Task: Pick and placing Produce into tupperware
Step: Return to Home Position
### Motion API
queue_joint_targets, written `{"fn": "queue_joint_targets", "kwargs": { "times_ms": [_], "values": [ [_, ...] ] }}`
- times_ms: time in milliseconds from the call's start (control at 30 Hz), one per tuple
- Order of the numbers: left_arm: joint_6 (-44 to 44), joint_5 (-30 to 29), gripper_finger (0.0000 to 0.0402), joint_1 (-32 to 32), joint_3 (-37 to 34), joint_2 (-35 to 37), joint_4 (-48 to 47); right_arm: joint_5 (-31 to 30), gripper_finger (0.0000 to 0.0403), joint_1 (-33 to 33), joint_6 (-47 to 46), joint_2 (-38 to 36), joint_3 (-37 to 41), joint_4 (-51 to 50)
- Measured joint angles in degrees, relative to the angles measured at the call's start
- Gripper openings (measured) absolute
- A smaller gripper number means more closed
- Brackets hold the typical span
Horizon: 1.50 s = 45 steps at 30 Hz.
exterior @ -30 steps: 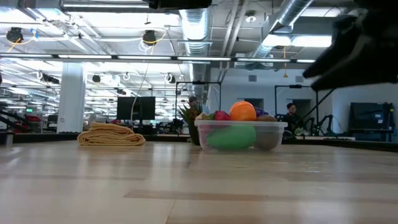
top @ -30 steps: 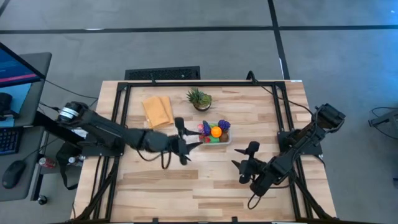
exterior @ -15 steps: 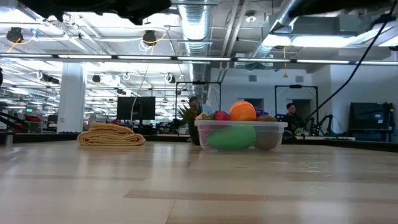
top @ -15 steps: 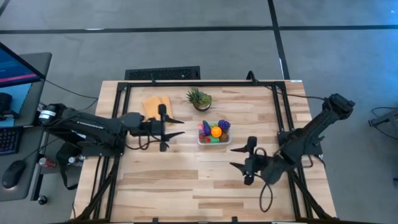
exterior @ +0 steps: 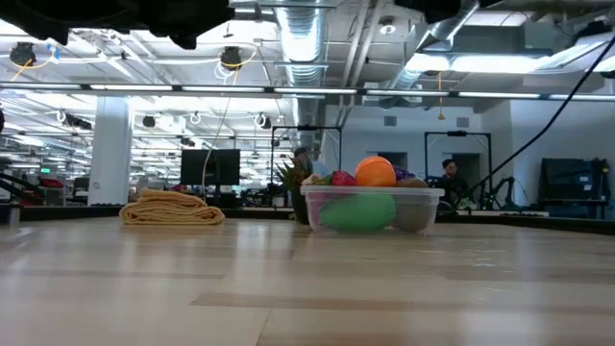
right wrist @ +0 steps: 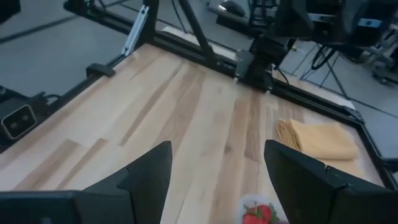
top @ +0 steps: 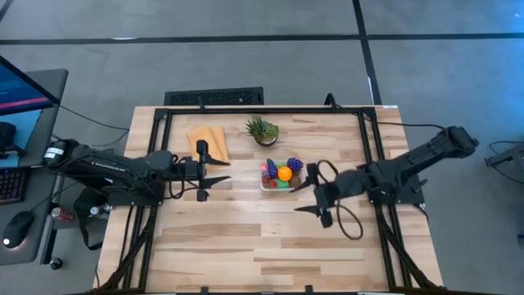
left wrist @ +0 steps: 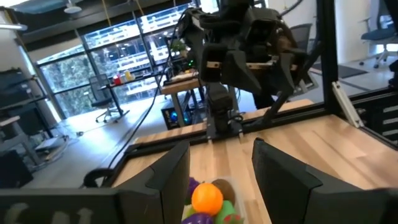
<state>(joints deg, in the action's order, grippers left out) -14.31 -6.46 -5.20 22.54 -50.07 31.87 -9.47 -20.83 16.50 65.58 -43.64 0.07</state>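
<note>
**Toy food packed, both grippers empty**

The produce [top: 284,173] lay piled in the tupperware [top: 301,185] near the middle of the desk [top: 270,246]. The left gripper [top: 219,170] hung on one side of it and the right gripper [top: 307,194] on the other, each near but not touching. Both had their fingers partly open and held nothing.

The toys looked small, light and hard, so I think the round ones would roll if dropped. The tupperware looked thin and light too. It would likely slide if bumped, so its two long walls seem the best place to pinch.

The high view showed both arms, and no toy lay loose on the desk. The low view showed the left gripper at the top edge, and it showed the orange toy [exterior: 375,171] sticking up over the rim. The left wrist view looked down on that orange toy between its own fingers. The right wrist view caught only a bit of red at the edge, plus the yellow cloth [right wrist: 317,138].
</note>
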Motion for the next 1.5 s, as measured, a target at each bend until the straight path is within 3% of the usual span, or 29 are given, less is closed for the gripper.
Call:
{"fn": "queue_joint_targets", "kwargs": {
  "times_ms": [233, 400, 667, 833, 1167, 1500],
  "values": [
    [1.5, 0.38, 0.0165, 2.67, -2.34, 3.89, -0.03, 8.31, 0.025, 9.41, -0.82, -2.29, 0.0, -0.01],
    [2.66, 1.77, 0.0165, 4.07, -5.05, 8.4, 0.14, 11.88, 0.025, 12.75, -1.04, -6.16, 1.73, 1.26],
    [4.52, 1.51, 0.0165, 4.62, -11.98, 17.44, 2.71, 12.04, 0.025, 15.36, -1.99, -18.24, 20.92, 23.94],
    [5.08, 0.29, 0.0165, 4.66, -14.54, 21.12, 2.54, 12.63, 0.025, 18.04, -4.07, -23.84, 29.17, 28.13],
    [6.17, 0.53, 0.0165, 4.66, -14.63, 21.61, 1.47, 25.74, 0.025, 27.28, -7.51, -27.64, 38.14, 37.66],
    [5.74, -3.48, 0.0165, 4.72, -14.63, 22.47, -2.12, 26.36, 0.025, 29.98, -7.81, -27.6, 40.26, 39.41]
  ]
}}
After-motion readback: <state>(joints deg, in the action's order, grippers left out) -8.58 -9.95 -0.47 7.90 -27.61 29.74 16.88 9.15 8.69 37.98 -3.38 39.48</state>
